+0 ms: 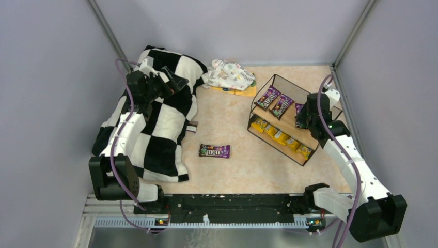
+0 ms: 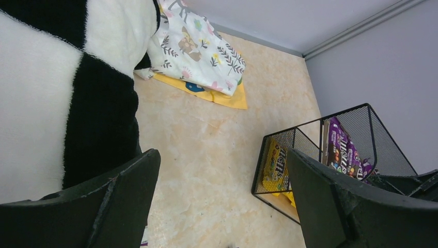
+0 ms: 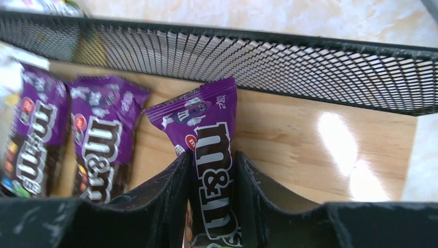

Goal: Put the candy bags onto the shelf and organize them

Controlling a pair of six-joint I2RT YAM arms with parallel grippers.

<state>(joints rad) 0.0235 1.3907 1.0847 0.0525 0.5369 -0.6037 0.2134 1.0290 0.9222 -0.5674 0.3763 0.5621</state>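
The shelf (image 1: 274,77) stands at the right with two purple candy bags (image 1: 274,102) on its upper board and several yellow ones (image 1: 281,137) on the lower. My right gripper (image 1: 301,116) is over the upper board (image 3: 310,150), shut on a third purple bag (image 3: 214,119) that lies beside the other two (image 3: 103,139). One more purple bag (image 1: 214,151) lies flat on the table in the middle. My left gripper (image 1: 170,82) hovers open over the checkered blanket, its fingers (image 2: 129,186) wide apart with nothing between them.
A black-and-white checkered blanket (image 1: 155,119) covers the left side, with a small packet (image 1: 192,127) at its edge. A floral cloth bundle (image 1: 231,75) lies on a flat orange sheet (image 1: 243,92) at the back. Grey walls enclose the table.
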